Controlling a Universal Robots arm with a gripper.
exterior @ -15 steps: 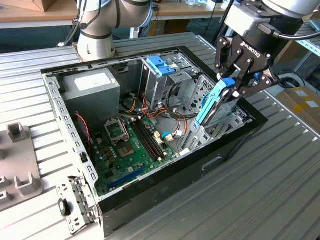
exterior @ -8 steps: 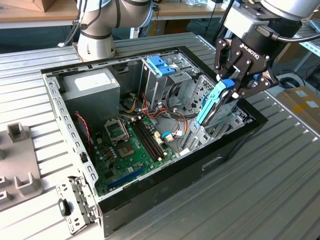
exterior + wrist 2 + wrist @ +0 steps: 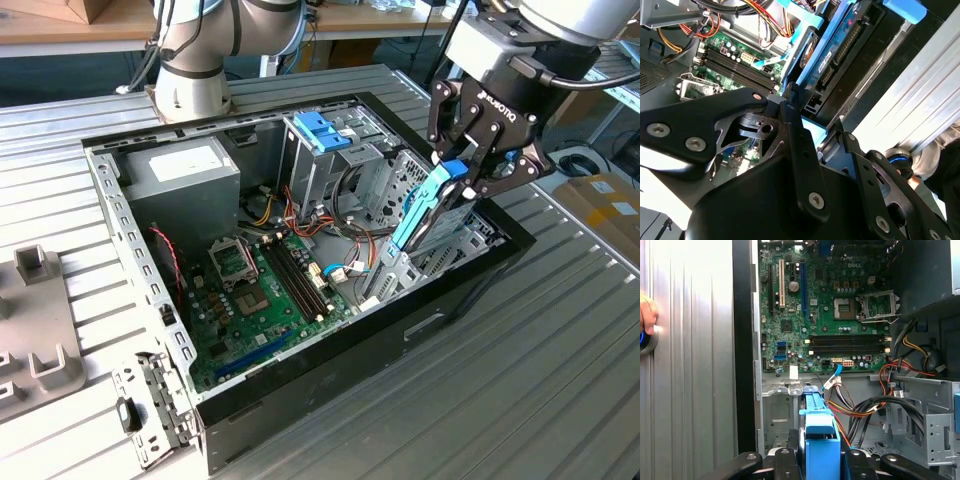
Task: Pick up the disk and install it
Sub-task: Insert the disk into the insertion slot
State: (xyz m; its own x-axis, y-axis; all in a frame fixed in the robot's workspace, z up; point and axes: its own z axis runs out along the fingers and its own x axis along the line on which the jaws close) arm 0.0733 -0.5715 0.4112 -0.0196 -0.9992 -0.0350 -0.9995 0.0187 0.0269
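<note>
The disk point(image 3: 425, 215) stands tilted on edge, its blue carrier frame uppermost and its lower end down in the drive bay at the exterior view's right side of the open computer case point(image 3: 120, 230). My gripper point(image 3: 466, 180) is shut on the disk's upper end. In the first wrist view the blue frame point(image 3: 820, 425) sits between my two black fingers point(image 3: 785, 460), above the bay's metal floor. In the second wrist view the disk point(image 3: 832, 50) shows its circuit side, running away from my gripper point(image 3: 820, 137) towards the case wall.
Inside the case are a green motherboard point(image 3: 260, 290), a grey power supply box with a white sticker point(image 3: 185, 170), a metal cage with a blue latch point(image 3: 322, 130) and loose cables point(image 3: 865, 410). The arm's base point(image 3: 195, 60) stands behind. A person's hand point(image 3: 646, 315) rests on the ribbed table point(image 3: 500, 380).
</note>
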